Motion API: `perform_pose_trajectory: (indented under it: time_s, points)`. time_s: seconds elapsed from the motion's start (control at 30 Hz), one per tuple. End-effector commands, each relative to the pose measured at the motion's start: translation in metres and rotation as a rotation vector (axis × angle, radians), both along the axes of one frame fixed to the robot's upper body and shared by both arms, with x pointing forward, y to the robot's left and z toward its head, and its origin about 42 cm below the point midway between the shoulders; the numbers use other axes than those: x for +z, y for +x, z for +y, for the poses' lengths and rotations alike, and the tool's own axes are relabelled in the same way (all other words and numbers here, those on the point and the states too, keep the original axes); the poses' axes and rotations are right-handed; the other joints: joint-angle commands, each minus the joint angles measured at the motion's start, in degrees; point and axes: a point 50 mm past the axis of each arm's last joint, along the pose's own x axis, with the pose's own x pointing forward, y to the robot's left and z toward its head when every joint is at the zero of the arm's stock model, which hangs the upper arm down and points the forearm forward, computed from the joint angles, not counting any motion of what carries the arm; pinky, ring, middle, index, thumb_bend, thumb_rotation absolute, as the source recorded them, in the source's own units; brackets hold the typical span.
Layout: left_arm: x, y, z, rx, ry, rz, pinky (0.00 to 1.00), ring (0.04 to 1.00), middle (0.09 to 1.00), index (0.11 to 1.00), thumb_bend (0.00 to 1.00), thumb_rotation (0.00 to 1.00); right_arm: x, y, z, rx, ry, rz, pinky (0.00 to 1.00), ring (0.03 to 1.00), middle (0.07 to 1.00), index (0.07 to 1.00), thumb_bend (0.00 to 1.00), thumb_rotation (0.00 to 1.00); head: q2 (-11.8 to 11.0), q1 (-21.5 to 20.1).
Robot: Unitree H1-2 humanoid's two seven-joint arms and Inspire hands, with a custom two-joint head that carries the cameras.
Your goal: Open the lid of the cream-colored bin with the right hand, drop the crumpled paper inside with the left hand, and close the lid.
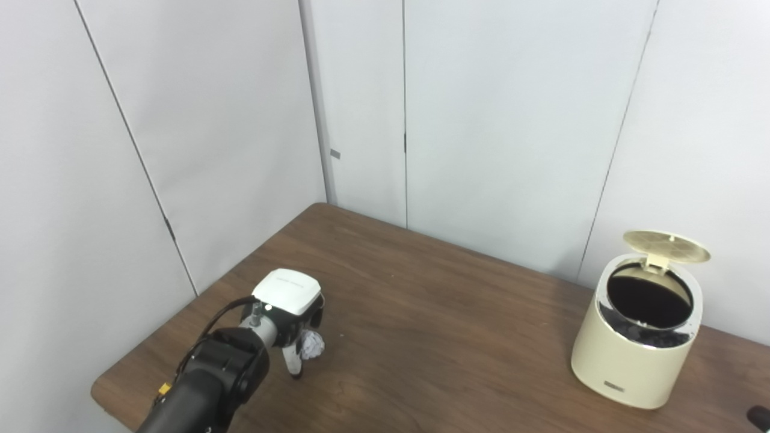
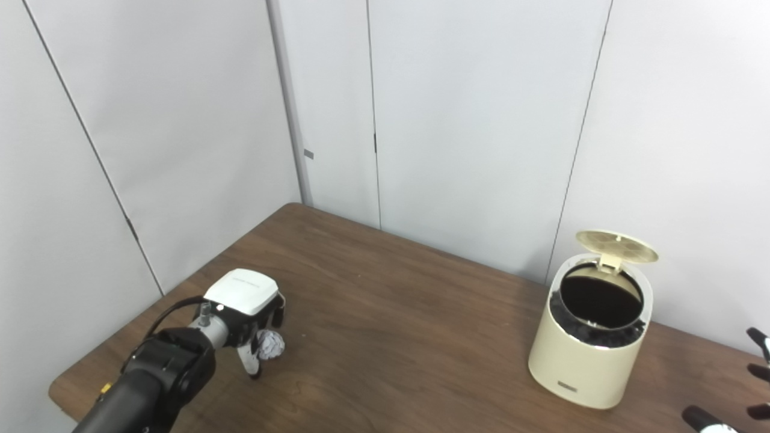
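Observation:
The cream-colored bin [image 1: 631, 361] stands at the right of the table with its round lid [image 1: 666, 246] tipped up at the back, showing a dark inside. Far to the left, the crumpled white paper [image 1: 313, 345] sits low at the table surface. My left hand [image 1: 287, 313] is over it, with fingers curled down around the paper and one fingertip [image 1: 295, 368] touching the wood. My right hand [image 2: 759, 373] shows only at the bottom right edge of the right eye view, to the right of the bin, fingers spread and holding nothing.
The brown wooden table [image 1: 421, 337] fits into a corner of white wall panels [image 1: 511, 120]. Its left edge runs close beside my left arm [image 1: 198, 391]. A wide stretch of tabletop lies between the paper and the bin.

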Motion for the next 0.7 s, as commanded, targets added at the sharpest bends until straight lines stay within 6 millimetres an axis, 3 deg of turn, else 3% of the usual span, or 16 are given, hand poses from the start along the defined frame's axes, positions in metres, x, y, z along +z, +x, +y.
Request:
perform_pose_trajectory:
  time_s: [0.0, 0.17, 0.43, 0.57, 0.67]
  points:
    - [-0.0005, 0.0015, 0.0047, -0.005, 0.022, -0.004, 0.39, 0.373, 0.475, 0.489, 0.53, 0.00, 0.0221, 0.0025, -0.0032, 0.009, -0.005, -0.078, 0.64, 0.894, 1.000, 0.998, 0.83, 0.81, 0.0, -0.1]
    - [-0.0011, 0.0030, 0.0065, 0.009, 0.034, -0.006, 0.34, 0.340, 0.474, 0.488, 0.53, 0.00, 0.0213, 0.0025, -0.0025, 0.012, -0.008, -0.081, 0.64, 0.891, 1.000, 0.997, 0.82, 0.80, 0.0, -0.1]
    - [-0.0028, 0.0033, 0.0087, 0.015, 0.034, -0.012, 0.42, 0.382, 0.474, 0.487, 0.53, 0.00, 0.0209, 0.0018, -0.0027, 0.015, -0.002, -0.084, 0.63, 0.887, 1.000, 0.991, 0.81, 0.79, 0.2, -0.1]
    - [-0.0010, 0.0023, 0.0064, 0.015, 0.041, -0.022, 0.34, 0.328, 0.473, 0.487, 0.53, 0.00, 0.0206, 0.0022, -0.0038, 0.017, -0.003, -0.085, 0.63, 0.888, 1.000, 0.988, 0.81, 0.79, 0.2, 0.0]
    - [0.0051, 0.0018, 0.0047, 0.011, 0.050, -0.049, 0.34, 0.340, 0.473, 0.487, 0.53, 0.00, 0.0211, 0.0020, -0.0037, 0.014, -0.010, -0.085, 0.62, 0.886, 1.000, 0.990, 0.81, 0.79, 0.2, 0.1]
